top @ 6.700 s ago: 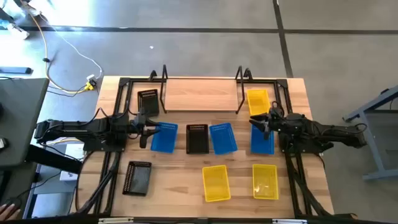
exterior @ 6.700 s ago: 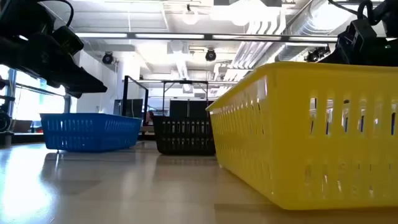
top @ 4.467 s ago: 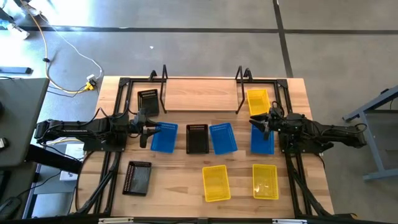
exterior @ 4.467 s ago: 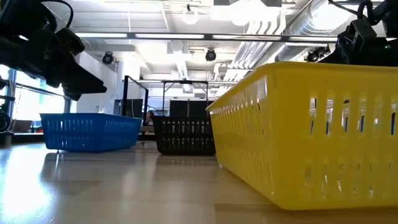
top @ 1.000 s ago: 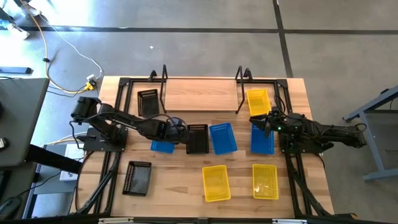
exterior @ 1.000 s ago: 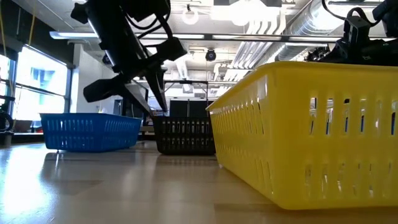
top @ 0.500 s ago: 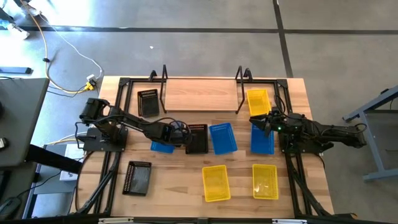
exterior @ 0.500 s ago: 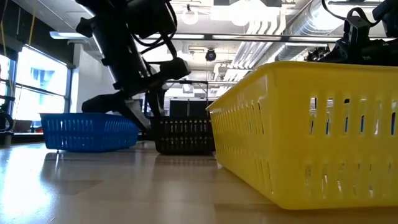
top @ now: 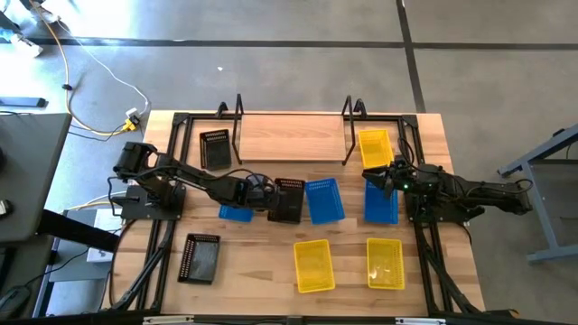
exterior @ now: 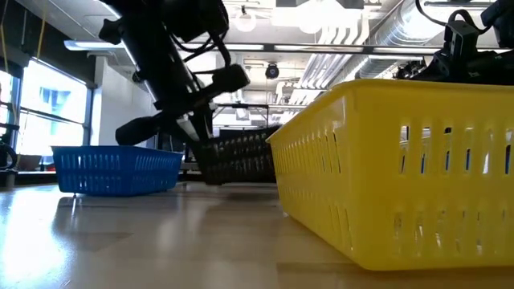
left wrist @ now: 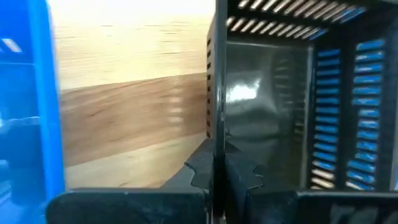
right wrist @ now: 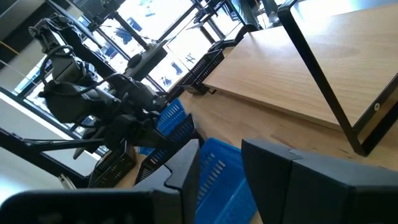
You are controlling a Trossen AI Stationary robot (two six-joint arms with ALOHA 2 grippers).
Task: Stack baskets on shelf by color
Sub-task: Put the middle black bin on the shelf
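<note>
1. The left gripper (top: 267, 196) is clamped on the left wall of the middle black basket (top: 289, 200), near the centre of the table (top: 262, 271); in the left wrist view its fingers (left wrist: 214, 168) pinch that thin dark wall from both sides.
2. In the low view the black basket is tilted, its gripped side apparently raised off the wood (the contact line is hard to make out there).
3. What the coming move turns on: the shelf (top: 289, 137) lies toward the table's far edge from the held basket, and the basket's long axis runs from the near edge to the far edge, so it meets the shelf end-on.
4. Another black basket (top: 214, 148) sits by the shelf's left end, on the left arm's side.
5. The right gripper (top: 377, 179) hangs with fingers apart above a blue basket (top: 381, 206) near the right edge, grasping nothing.
</note>
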